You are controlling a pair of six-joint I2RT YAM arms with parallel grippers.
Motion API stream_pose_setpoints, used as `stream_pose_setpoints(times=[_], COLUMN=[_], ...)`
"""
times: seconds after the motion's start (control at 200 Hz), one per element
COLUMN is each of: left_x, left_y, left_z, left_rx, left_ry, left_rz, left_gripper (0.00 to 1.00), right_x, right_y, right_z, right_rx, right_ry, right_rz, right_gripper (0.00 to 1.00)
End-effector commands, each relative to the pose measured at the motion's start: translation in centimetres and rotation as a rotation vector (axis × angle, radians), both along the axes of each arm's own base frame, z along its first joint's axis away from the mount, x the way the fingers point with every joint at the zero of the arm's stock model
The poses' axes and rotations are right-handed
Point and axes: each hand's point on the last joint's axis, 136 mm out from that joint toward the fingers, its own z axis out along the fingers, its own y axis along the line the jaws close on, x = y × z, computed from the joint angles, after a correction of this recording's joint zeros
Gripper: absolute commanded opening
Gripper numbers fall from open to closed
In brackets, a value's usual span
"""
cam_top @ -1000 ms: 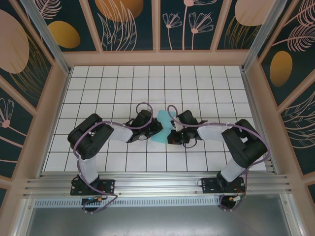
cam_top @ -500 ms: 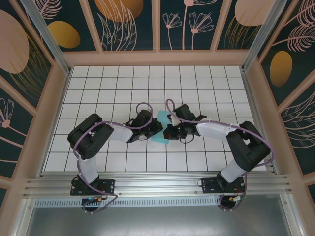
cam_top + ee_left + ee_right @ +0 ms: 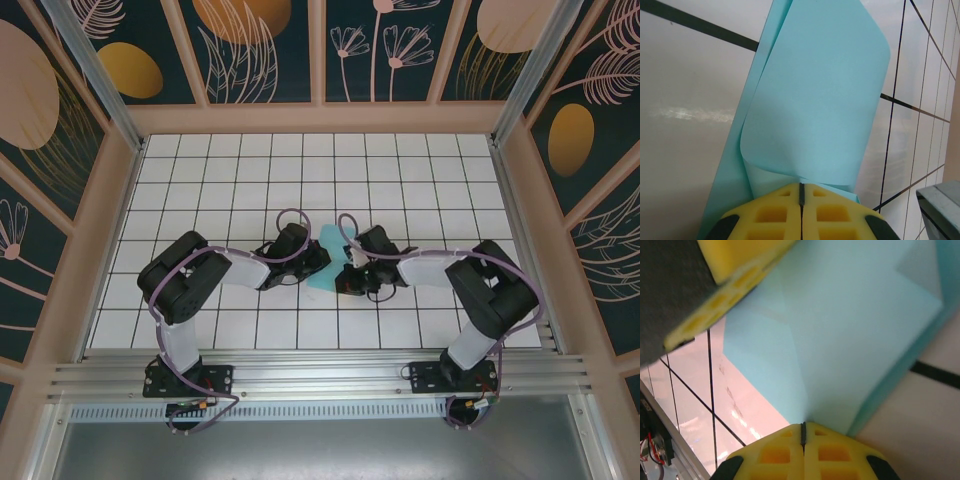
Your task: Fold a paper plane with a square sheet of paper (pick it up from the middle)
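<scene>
Here the thin light-turquoise square sheet of paper [image 3: 327, 262] lies partly folded at the middle of the white gridded counter [image 3: 400, 170], with one flap curling up and over in the left wrist view. The left jaws are closed flat on its near edge. The right jaws, facing them, are closed too and seem to pinch a folded edge. To crease well, I judge, the left side should anchor while the right draws the flap flat, edges matched, before pressing. Pulling apart could tear or skew the thin sheet.
</scene>
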Motion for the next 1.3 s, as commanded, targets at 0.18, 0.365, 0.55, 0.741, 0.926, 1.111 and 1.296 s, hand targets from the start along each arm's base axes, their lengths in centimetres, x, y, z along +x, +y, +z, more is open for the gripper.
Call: stream_pose_setpoints(times=[0.18, 0.365, 0.55, 0.741, 0.926, 1.111, 1.296], left_x=[-1.7, -1.6, -1.6, -1.1, -0.3, -0.9, -2.2], left_y=[2.2, 2.1, 1.9, 1.5, 0.7, 0.1, -1.5], left_z=[-3.9, -3.6, -3.4, -2.1, 1.2, 4.3, 3.2], left_rx=[0.108, 0.1, 0.091, 0.069, 0.038, -0.053, -0.126], left_ry=[0.101, 0.094, 0.093, 0.057, -0.024, -0.074, -0.013], left_rz=[0.016, 0.012, 0.007, -0.001, -0.026, -0.067, -0.13], left_gripper=[0.08, 0.08, 0.08, 0.11, 0.17, 0.18, 0.09], right_x=[-1.9, 1.4, 3.0, 1.3, 0.3, 0.7, 1.5], right_y=[-1.7, 0.9, 1.4, -0.9, -1.9, -1.8, -1.4], right_z=[0.9, 5.3, 2.8, -1.9, -3.4, -3.2, -2.9], right_rx=[-0.006, 0.104, 0.052, -0.07, -0.106, -0.1, -0.098], right_ry=[0.086, -0.03, -0.009, 0.068, 0.103, 0.094, 0.081], right_rz=[-0.024, -0.023, -0.043, -0.068, -0.084, -0.094, -0.101], right_gripper=[0.03, 0.03, 0.03, 0.02, 0.0, 0.0, 0.0])
